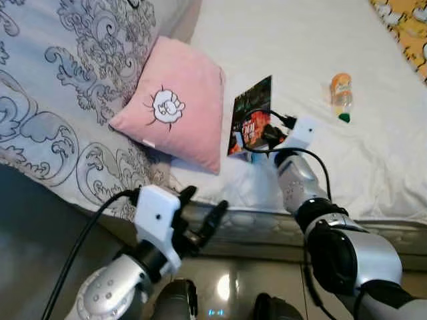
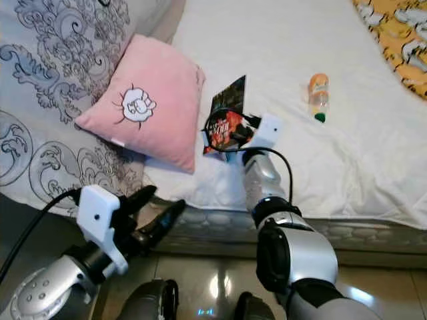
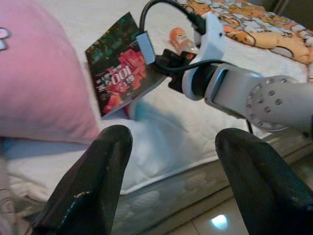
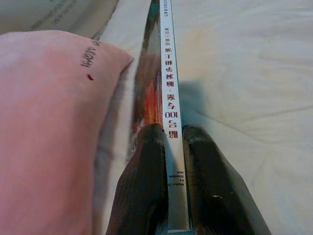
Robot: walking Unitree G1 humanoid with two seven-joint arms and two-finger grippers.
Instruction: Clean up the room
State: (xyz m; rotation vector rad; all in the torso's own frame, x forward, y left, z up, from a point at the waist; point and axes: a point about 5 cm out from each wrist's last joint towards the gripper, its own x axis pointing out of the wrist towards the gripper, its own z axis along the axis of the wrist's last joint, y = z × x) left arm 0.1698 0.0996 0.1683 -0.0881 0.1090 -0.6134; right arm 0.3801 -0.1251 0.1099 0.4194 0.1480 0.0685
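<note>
At the near left, the left claw [image 1: 202, 212] hangs spread wide and empty over the floor, short of the bed [image 1: 373, 167]. Right of the pink pillow [image 1: 177, 103], the right claw [image 4: 171, 161] is clamped on the spine of a book [image 1: 251, 115], held on edge with its long axis running away from the claw. Farther right, well apart, lies a bottle [image 1: 341, 97].

Before us stands the bed [image 1: 373, 167], and on it the pillow [image 1: 179, 110] lies to our left, resting partly on the quilt [image 1: 60, 87] further left. Just right of the pillow stands the book [image 1: 252, 115], on edge, pinched in our right gripper [image 1: 261, 137]. The bottle [image 1: 341, 97] lies well right. Our left gripper [image 1: 203, 210] hangs before the bed's edge.
</note>
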